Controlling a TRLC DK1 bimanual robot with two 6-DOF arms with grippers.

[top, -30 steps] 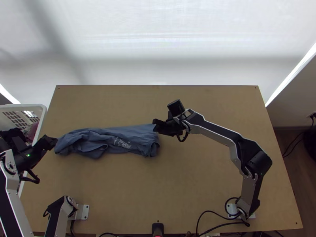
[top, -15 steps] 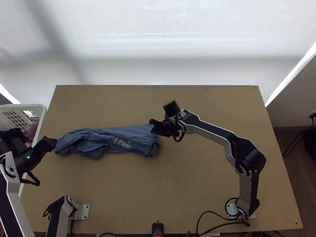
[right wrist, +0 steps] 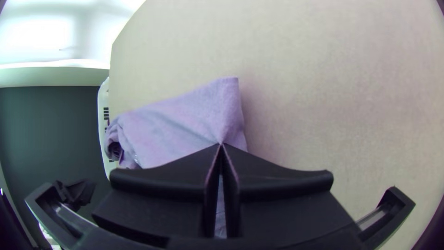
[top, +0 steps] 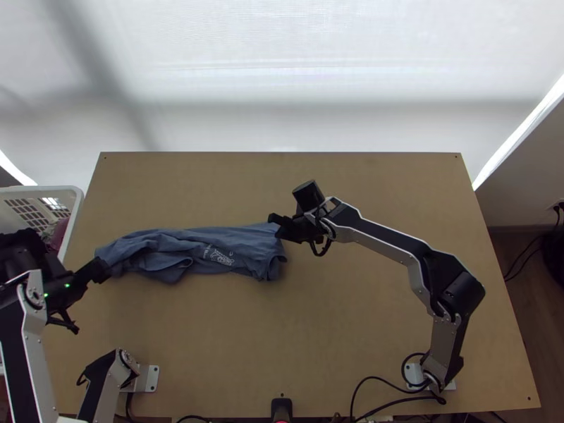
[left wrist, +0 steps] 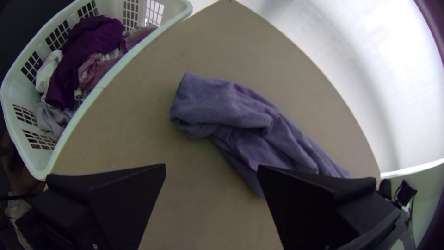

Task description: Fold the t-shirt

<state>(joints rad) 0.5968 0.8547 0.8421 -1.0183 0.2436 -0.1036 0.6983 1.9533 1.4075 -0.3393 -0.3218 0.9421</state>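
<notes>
While your right gripper (top: 275, 223) is at the far corner of the shirt's (top: 233, 247) right end, its fingers (right wrist: 277, 183) are closed together on the cloth, and in the right wrist view you can see creases running in to their tips. Your shirt lies on the left and middle part of the counter (top: 352, 317) as a long, narrow strip, running crosswise. Its left end is bunched into loose, overlapping folds, and its right end is flatter, with a white print (top: 220, 256) facing up near the side closest to you. A corner of that right end shows past the fingertips in the right wrist view.

You have the left gripper (top: 74, 265) at the left end of the shirt, with its fingers (left wrist: 305, 199) spread wide apart and nothing held between them. One of them overlaps the cloth in the left wrist view, but you cannot tell from here whether it touches.

At the counter's left edge you have a white basket (left wrist: 111, 78) with slotted sides, and in it are purple, pink, white and grey clothes (left wrist: 85, 46). Behind the far edge hangs a white sheet (top: 282, 77), and black cables (top: 381, 381) curl on the counter beside your right arm's base
</notes>
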